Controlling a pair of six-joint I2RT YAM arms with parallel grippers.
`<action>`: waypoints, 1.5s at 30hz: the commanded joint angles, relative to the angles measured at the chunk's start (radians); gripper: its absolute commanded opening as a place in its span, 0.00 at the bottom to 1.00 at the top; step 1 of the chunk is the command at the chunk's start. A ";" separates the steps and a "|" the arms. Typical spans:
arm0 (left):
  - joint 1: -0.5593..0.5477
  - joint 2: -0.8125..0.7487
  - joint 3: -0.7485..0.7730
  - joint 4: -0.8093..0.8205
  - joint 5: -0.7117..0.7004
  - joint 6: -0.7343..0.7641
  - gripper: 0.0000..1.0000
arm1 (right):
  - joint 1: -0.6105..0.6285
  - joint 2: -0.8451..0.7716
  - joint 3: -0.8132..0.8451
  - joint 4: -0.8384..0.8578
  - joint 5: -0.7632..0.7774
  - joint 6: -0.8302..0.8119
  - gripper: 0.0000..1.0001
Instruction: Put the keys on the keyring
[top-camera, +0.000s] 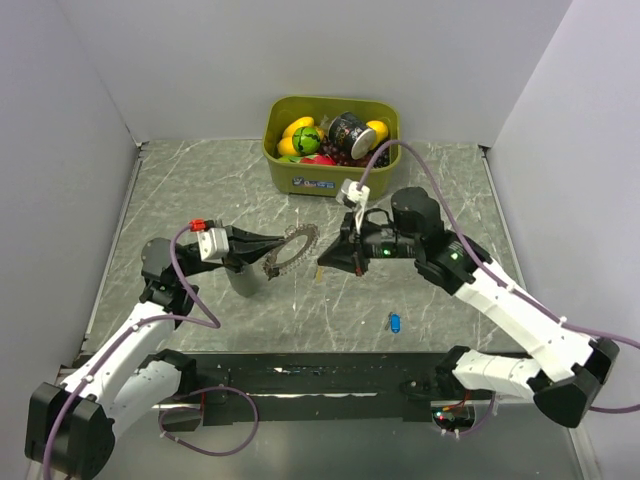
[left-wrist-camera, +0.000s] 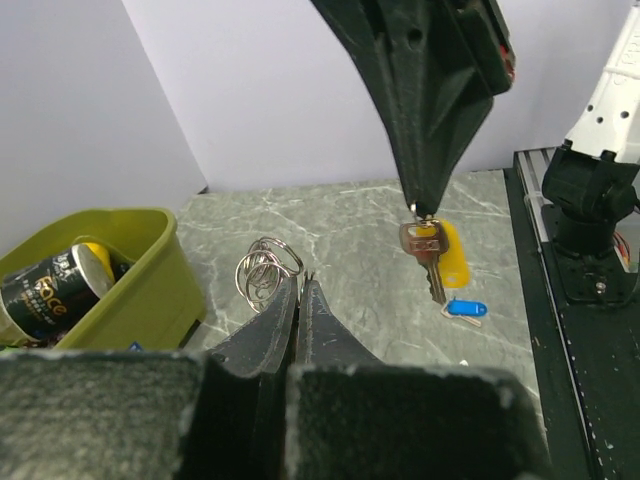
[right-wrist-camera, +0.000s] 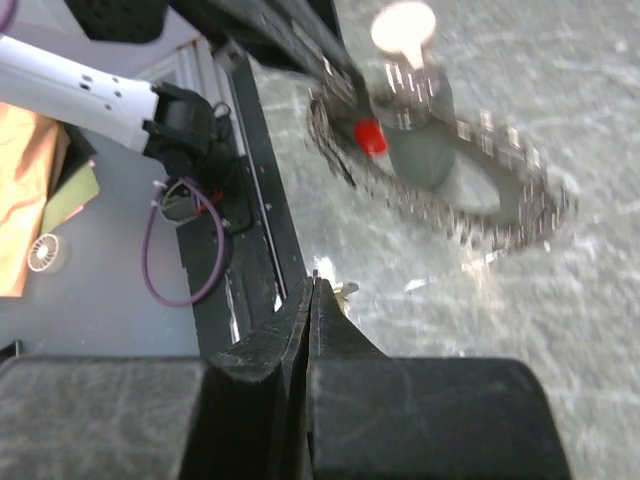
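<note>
Top external | step: threading first key | left gripper (top-camera: 272, 254) pinched shut on keyring (top-camera: 296, 248), centre | right gripper (top-camera: 326, 264) clamped on yellow key (left-wrist-camera: 449, 258), just right of it | blue key (top-camera: 394, 322) lies near-right | next: probably aligning key hole with ring opening

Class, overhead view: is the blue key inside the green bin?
No, the blue key lies on the table, apart from the bin.

Grey white-veined marble tabletop (top-camera: 200, 180), olive-green bin (top-camera: 285, 172), silvery keyring (right-wrist-camera: 480, 228), yellow-tagged key (left-wrist-camera: 452, 256), blue-tagged key (left-wrist-camera: 465, 308)
</note>
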 joint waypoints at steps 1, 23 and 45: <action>-0.023 0.006 0.068 -0.042 0.016 0.073 0.01 | -0.004 0.048 0.075 0.107 -0.077 0.016 0.00; -0.090 0.026 0.096 -0.131 0.011 0.182 0.01 | 0.038 0.186 0.146 0.188 -0.054 0.052 0.00; -0.096 0.013 0.087 -0.076 0.005 0.153 0.01 | 0.038 0.160 0.071 0.164 0.049 0.059 0.00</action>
